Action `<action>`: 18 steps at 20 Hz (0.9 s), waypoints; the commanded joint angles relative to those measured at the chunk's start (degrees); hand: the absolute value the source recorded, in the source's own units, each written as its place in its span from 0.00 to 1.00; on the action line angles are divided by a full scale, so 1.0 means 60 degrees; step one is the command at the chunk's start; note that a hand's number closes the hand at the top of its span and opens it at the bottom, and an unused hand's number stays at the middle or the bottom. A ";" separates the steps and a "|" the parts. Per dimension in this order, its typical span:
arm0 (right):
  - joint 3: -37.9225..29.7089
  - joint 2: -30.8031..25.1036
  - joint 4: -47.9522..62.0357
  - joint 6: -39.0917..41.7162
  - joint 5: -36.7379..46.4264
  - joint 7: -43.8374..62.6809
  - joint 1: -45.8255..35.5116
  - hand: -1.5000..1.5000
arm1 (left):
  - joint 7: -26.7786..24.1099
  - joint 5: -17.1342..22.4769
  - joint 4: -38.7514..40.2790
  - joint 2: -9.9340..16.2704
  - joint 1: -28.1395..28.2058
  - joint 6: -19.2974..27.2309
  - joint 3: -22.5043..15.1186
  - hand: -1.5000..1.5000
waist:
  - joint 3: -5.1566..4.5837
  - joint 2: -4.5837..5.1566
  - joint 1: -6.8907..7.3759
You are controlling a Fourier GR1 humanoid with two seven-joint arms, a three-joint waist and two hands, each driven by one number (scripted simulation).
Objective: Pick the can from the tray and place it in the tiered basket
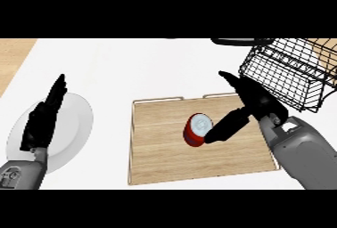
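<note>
A red can (196, 130) with a silver top stands near the middle of the wooden tray (161, 156). My right hand (253, 102) hovers over the tray's right part, fingers straight and pointing up-left, its thumb (223, 127) stretched down-left with the tip at the can's right side. The hand is open and nothing is curled round the can. The black wire tiered basket (289, 73) stands at the upper right, just beyond the right hand. My left hand (43, 120) rests open at the left, fingers up.
A white plate (72, 129) lies on the counter at the left, partly under my left hand. The white counter stretches behind the tray. A strip of wooden floor shows at the far upper left.
</note>
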 commanded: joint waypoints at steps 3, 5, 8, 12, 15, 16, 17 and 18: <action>0.0418 0.0373 0.0079 0.0308 0.0152 0.1809 -0.0073 0.00 | -0.0167 -0.0164 0.0222 0.0006 -0.0024 -0.0019 0.0211 0.50 | 0.0002 -0.0013 -0.0078; 0.0392 0.0236 -0.0095 0.0423 0.0148 0.1883 -0.0017 0.00 | -0.0537 0.0024 0.0644 -0.0008 -0.0116 -0.0261 0.0399 0.50 | 0.0000 -0.0012 -0.0121; 0.0455 0.0282 0.0295 0.0534 0.0425 0.1256 0.0149 0.00 | -0.0601 -0.0295 0.0423 -0.0312 0.0209 -0.0051 0.0143 0.50 | 0.0005 -0.0001 -0.0081; 0.1003 0.0514 0.0197 0.0575 0.1002 0.1944 -0.0350 0.00 | 0.0521 -0.0483 -0.0290 -0.0479 -0.0180 0.0160 -0.0071 0.50 | 0.0007 -0.0023 -0.0053; 0.0837 0.0363 -0.0220 0.0670 0.1138 0.2047 -0.0221 0.00 | -0.0149 -0.0175 0.0180 -0.0205 -0.0033 -0.0322 0.0365 0.50 | 0.0003 -0.0011 -0.0090; 0.1057 0.0425 -0.0148 0.0383 0.1506 0.1843 0.0065 0.00 | 0.0312 -0.0589 -0.0755 -0.0358 0.0494 0.0019 -0.0061 0.50 | 0.0009 -0.0032 -0.0034; 0.1138 0.0375 -0.0358 0.0609 0.1480 0.1992 0.0088 0.00 | -0.0110 -0.0300 -0.0479 -0.0219 0.0531 -0.0281 0.0217 0.50 | 0.0004 -0.0028 -0.0057; 0.1602 0.0867 -0.0003 0.0172 0.1984 0.1899 0.0195 0.00 | -0.0106 -0.0278 -0.0471 -0.0239 0.0422 -0.0294 0.0247 0.50 | 0.0004 -0.0019 -0.0037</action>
